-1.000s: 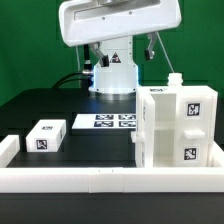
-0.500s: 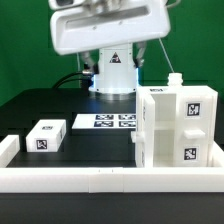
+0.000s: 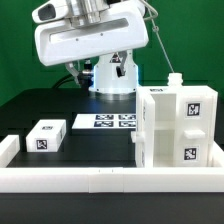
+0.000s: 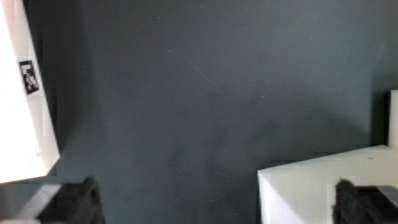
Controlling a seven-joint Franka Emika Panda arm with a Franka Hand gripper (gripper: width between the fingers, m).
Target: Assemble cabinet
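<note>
The cabinet [image 3: 175, 130], a tall white box with tags on its front, stands at the exterior view's right on the black table. A small white drawer block [image 3: 47, 135] with a tag lies at the left. The arm's white hand housing [image 3: 90, 42] hangs high above the table's back left, and its fingertips are visible in that view. In the wrist view my gripper [image 4: 217, 205] is open and empty, with dark fingers [image 4: 71, 200] far apart above the dark table. A white piece [image 4: 329, 185] lies below, near one finger; I cannot tell which part it is.
The marker board [image 3: 105, 122] lies flat at the table's middle back. A long low white rail [image 3: 100, 178] runs along the front edge. A white surface with a tag [image 4: 22, 90] shows at one edge of the wrist view.
The hand has swung from above the table's middle toward the exterior view's left and come lower. The cabinet, the block and the marker board have not moved.
</note>
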